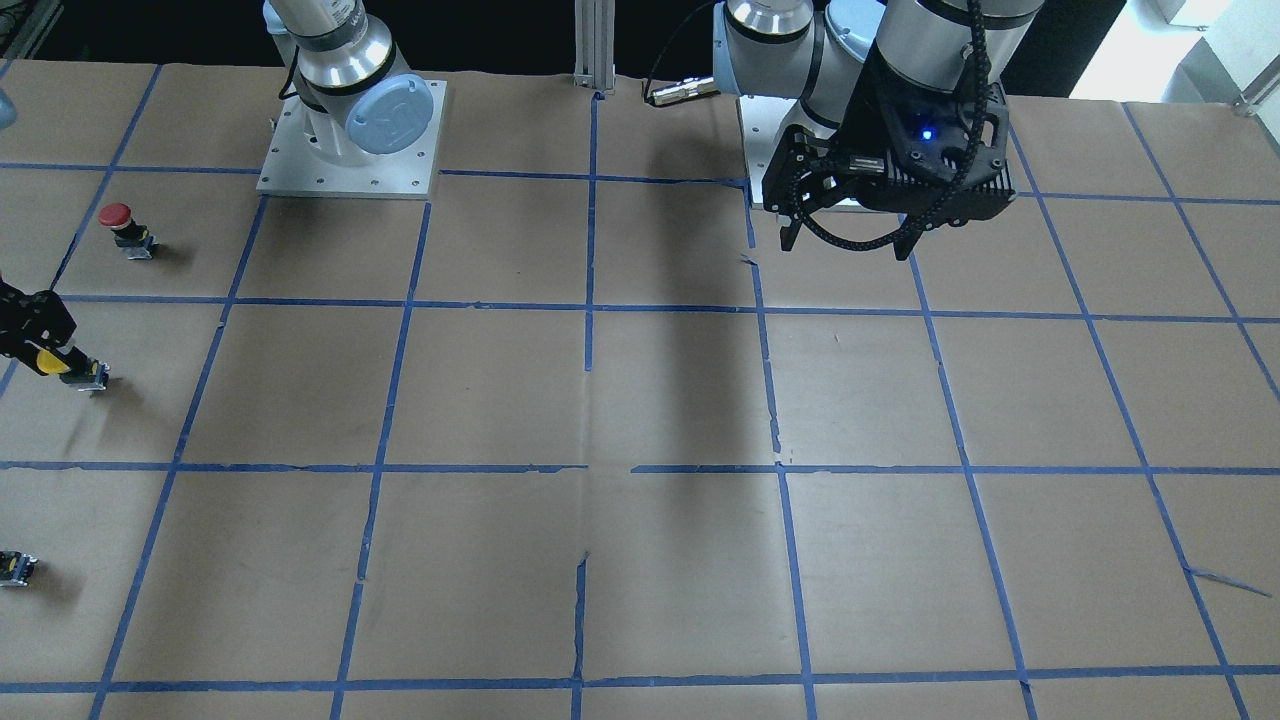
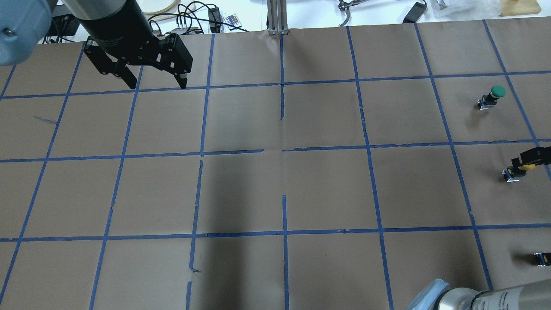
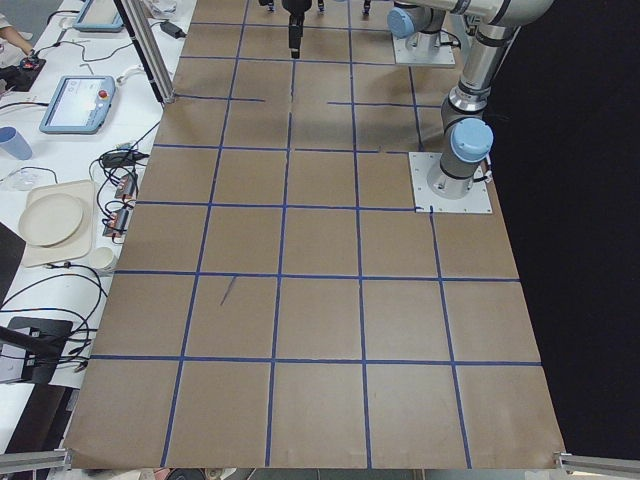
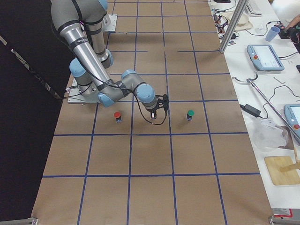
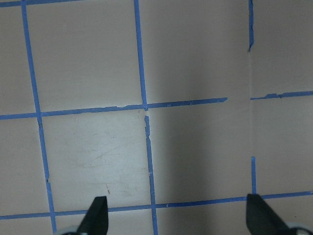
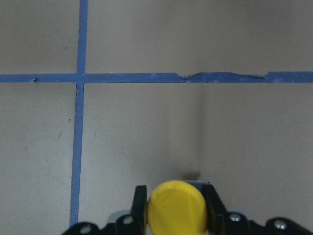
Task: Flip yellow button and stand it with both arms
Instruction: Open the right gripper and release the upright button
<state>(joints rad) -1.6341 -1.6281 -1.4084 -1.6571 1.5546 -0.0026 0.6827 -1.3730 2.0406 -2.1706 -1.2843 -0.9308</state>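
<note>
The yellow button point(image 2: 526, 167) lies tilted on the right side of the table, well in from the edges, its yellow cap point(image 6: 177, 208) between the fingers of my right gripper point(image 2: 528, 161), which is shut on it. Its black-and-grey block point(image 1: 90, 374) points away from the gripper and sits at the table surface. It also shows in the front-facing view point(image 1: 52, 363), with the right gripper point(image 1: 40, 350) there at the left edge. My left gripper point(image 2: 153, 84) is open and empty, high over the far left of the table, far from the button. It also shows in the front-facing view point(image 1: 848, 240) and the left wrist view point(image 5: 178, 218).
A red-capped button point(image 1: 118, 222) stands on one side of the yellow one, a green-capped button point(image 2: 495, 94) on the other. The table is brown paper with a blue tape grid point(image 2: 284, 148).
</note>
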